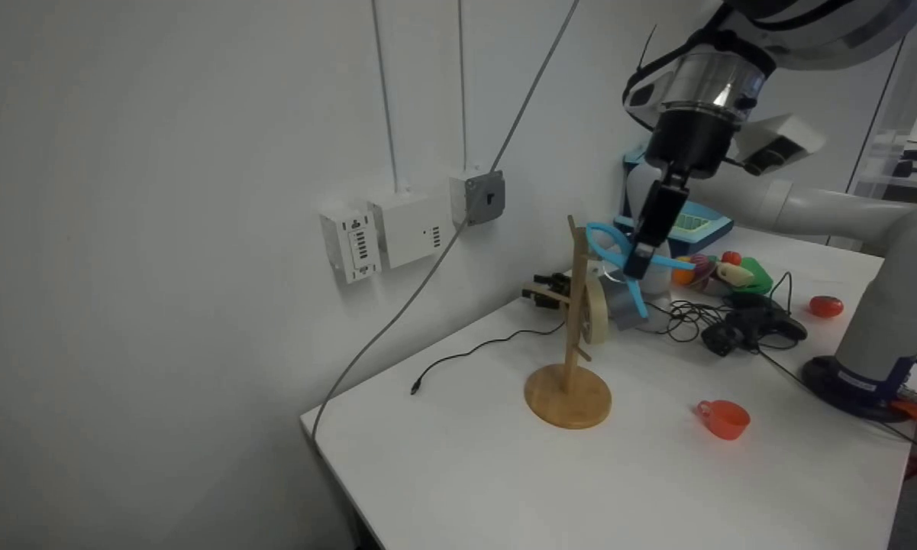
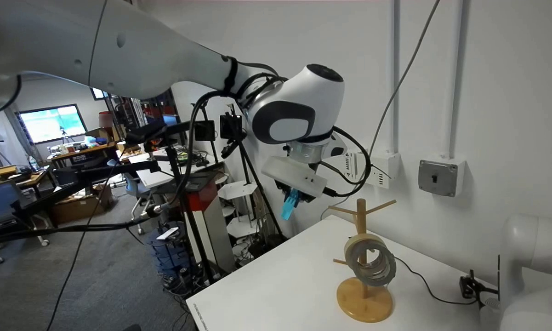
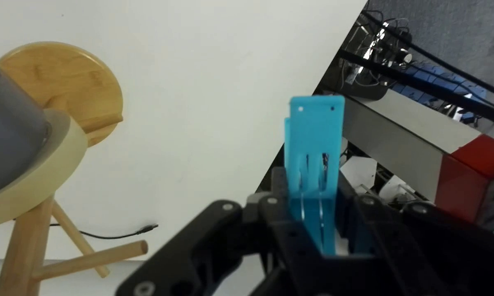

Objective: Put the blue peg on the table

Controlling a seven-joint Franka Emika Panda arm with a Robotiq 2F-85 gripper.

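The light-blue peg (image 3: 316, 142) is clamped between the black fingers (image 3: 279, 181) of my gripper (image 3: 311, 185). Its flat end points away from the gripper, and part of it is hidden by the fingers. Seen in an exterior view, the peg (image 1: 635, 296) has its thin arms spread on either side of the gripper (image 1: 641, 260). Both are held well above the white table (image 1: 504, 473), touching nothing on it. From another angle the peg (image 2: 290, 206) hangs below the wrist. In the wrist view it overlaps the straight edge of the table (image 3: 189, 102).
A wooden stand (image 2: 364, 303) with side rods carries tape rolls (image 2: 380, 266); it rises close to the gripper. An orange-red cup (image 1: 725, 420), a thin black cable (image 1: 473, 347), a black device (image 1: 756, 325) and toy food (image 1: 733, 273) lie on the table. The wall stands behind.
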